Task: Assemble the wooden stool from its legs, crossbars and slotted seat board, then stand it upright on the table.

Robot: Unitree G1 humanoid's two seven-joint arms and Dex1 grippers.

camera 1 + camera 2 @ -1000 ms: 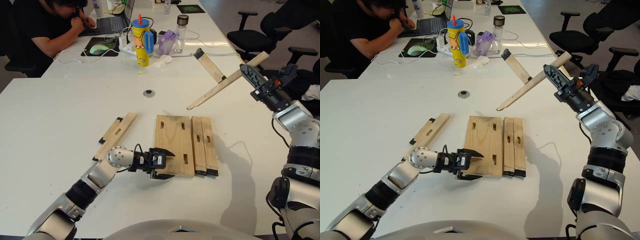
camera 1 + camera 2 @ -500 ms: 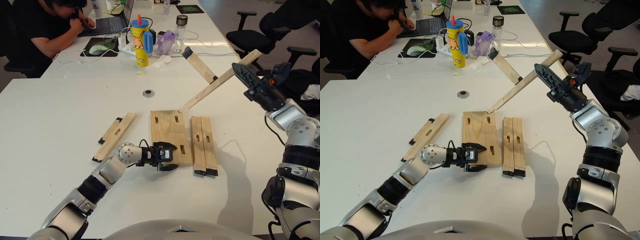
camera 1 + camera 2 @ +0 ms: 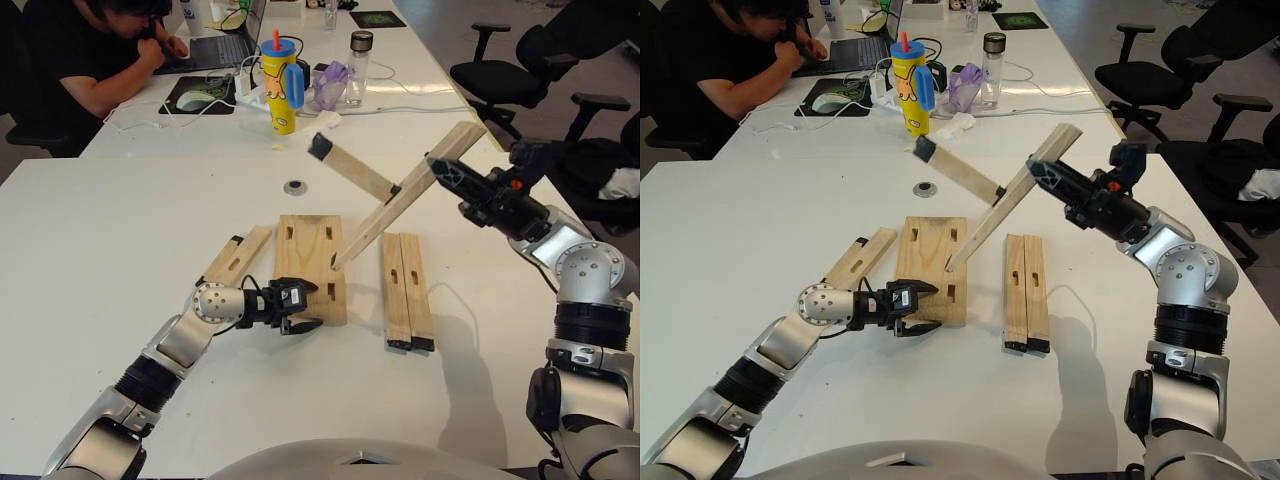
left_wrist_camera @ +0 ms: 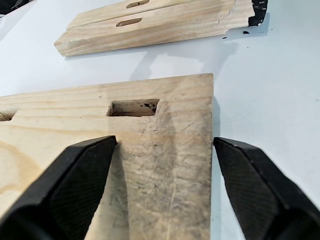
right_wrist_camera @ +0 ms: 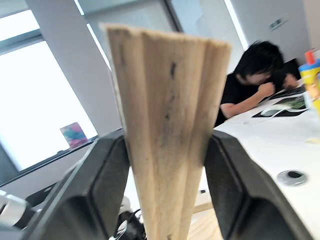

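Wood parts lie spread on the white table (image 3: 120, 250). The left claw (image 3: 298, 306) sits low on the tabletop with its fingers (image 4: 75, 185) around the near end of the seat board (image 3: 308, 262). One finger is over the board's face beside a slot and the other just beyond its end edge, so it is part open around that corner. The board lies flat, reaching away from this claw toward the far side of the table.

The right claw (image 3: 445, 170) is raised above the table, and its two fingers (image 5: 100, 190) are pressed tight on both faces of a leg (image 3: 395, 210), near the upper end. From this claw the leg slants down and away to the left. Its lower tip hovers above the seat board near a slot, just beyond the left claw. A crossbar (image 3: 350, 170) with a black end is joined to the leg partway down and sticks out past it, off the table.

Two slotted slats (image 3: 408, 298) lie flat side by side, touching each other, below the right claw and just beyond the far edge of the seat board from the left claw. Another slat (image 3: 237, 260) lies flat beside the left arm, just behind the left claw. A yellow cup (image 3: 281, 85) stands well beyond both claws.
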